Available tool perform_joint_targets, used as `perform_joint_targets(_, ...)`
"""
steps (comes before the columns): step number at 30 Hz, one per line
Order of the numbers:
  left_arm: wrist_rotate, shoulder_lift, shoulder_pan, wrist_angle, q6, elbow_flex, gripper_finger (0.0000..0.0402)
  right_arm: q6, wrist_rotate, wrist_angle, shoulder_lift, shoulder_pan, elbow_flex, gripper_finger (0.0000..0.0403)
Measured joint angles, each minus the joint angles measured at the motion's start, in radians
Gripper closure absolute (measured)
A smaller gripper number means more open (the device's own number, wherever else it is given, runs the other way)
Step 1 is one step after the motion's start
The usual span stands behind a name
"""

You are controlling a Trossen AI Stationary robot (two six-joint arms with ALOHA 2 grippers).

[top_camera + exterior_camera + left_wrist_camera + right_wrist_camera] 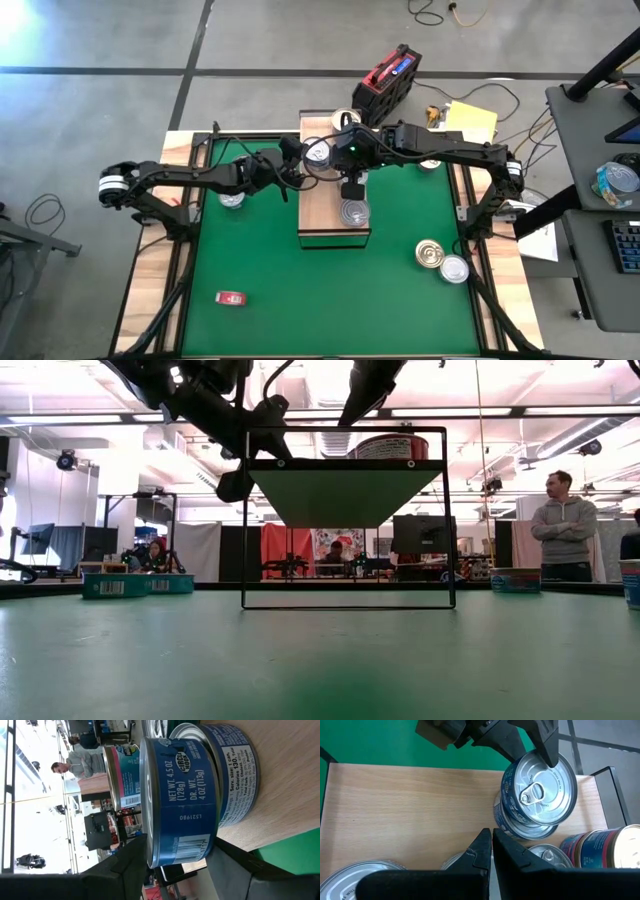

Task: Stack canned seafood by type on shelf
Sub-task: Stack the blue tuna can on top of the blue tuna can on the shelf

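- The left gripper (540, 742) reaches over the shelf (320, 215) and its fingers (125, 870) are closed over the top and bottom of a blue-labelled tin (540, 790) at one edge; they stand partly apart only because the tin fills the gap.
- That tin sits on top of a second blue tin (235, 775), slightly off-centre, so the pair reads as a stack of one type being built; I judge the tin is being set down and squared up, not lifted away.
- The grip is taken from the side, with one finger over the silver lid's edge and the other under the tin, which keeps the tin from settling flat.
- The right gripper (491, 847) hangs over the shelf just beside the stack, fingers pressed together and holding nothing; it seems to be waiting.
- Near the stack, toward the shelf's far end, stands a tin with a red and teal label (600, 845); another silver-lidded tin (354, 211) lies toward the near end.
- The stack is close to the shelf's long edge on the left arm's side, so there is little margin for a sideways nudge there.
- Between the stack and the near-end tin the wood lies bare, giving room to withdraw.
- Off the shelf, loose tins (441, 260) wait on the green counter (300, 300), well apart from it.
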Motion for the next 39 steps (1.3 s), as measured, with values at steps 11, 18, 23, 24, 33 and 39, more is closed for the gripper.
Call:
perform_joint_targets(11, 0.000, 0.000, 0.000, -0.003, 0.013, 0.000, 0.0224, 0.002, 0.000, 0.000, 0.000, 0.000, 0.000, 0.0394)
perform_joint_targets(18, 0.000, 0.000, 0.000, -0.003, 0.014, 0.000, 0.0204, 0.002, 0.000, 0.000, 0.000, 0.000, 0.000, 0.0394)
perform_joint_targets(23, 0.000, 0.000, 0.000, 0.007, 0.011, 0.000, 0.0192, 0.002, 0.000, 0.000, 0.000, 0.000, 0.000, 0.0394)
perform_joint_targets(24, 0.000, 0.000, 0.000, 0.019, 0.010, -0.001, 0.0192, 0.002, 0.000, 0.000, 0.000, 0.000, 0.000, 0.0394)
perform_joint_targets(33, 0.000, -0.001, 0.000, 0.048, 0.015, -0.001, 0.0191, 0.010, 0.000, 0.000, 0.000, 0.000, 0.000, 0.0394)
perform_joint_targets(39, 0.000, -0.001, 0.000, 0.043, 0.020, -0.001, 0.0191, 0.010, 0.000, 0.000, 0.000, 0.000, 0.000, 0.0394)
